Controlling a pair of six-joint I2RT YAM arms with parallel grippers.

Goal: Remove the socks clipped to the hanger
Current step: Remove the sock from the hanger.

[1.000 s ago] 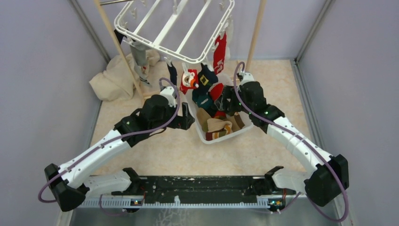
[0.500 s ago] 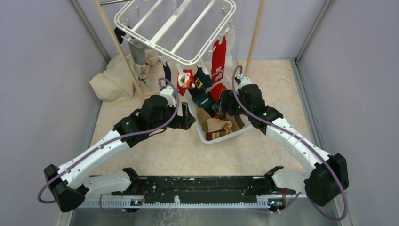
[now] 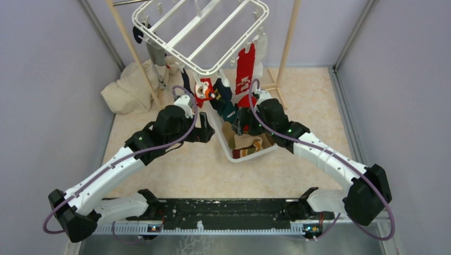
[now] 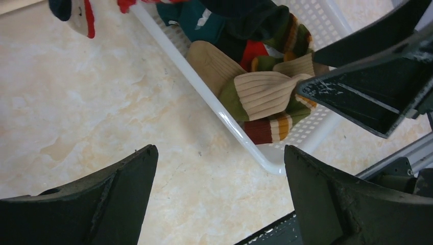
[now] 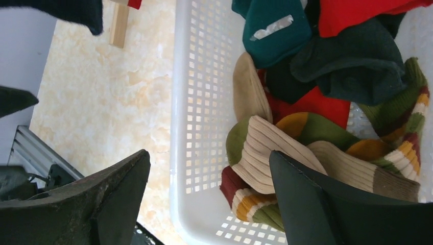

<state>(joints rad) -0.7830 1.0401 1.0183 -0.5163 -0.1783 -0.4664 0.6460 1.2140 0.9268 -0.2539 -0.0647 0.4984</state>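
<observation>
Right gripper (image 5: pixel 209 158) is shifting left and farther in, jaws now spread and gripping nothing, hanging over the basket (image 5: pixel 181 102); hanger (image 3: pixel 202 32) is turning slightly in place; left gripper (image 4: pixel 219 150) is sitting wide open and empty just left of the basket; socks (image 3: pixel 245 69) are still dangling from clips at the hanger's near edge, others lying in the basket; reads as a drop done, next pull pending.

hanger (image 3: pixel 206 71): wht plastic, glossy | socks (image 3: pixel 245 69): knit cloth, matt | basket (image 5: pixel 199 102): perforated plastic | poles (image 3: pixel 290 37): bare wood
</observation>
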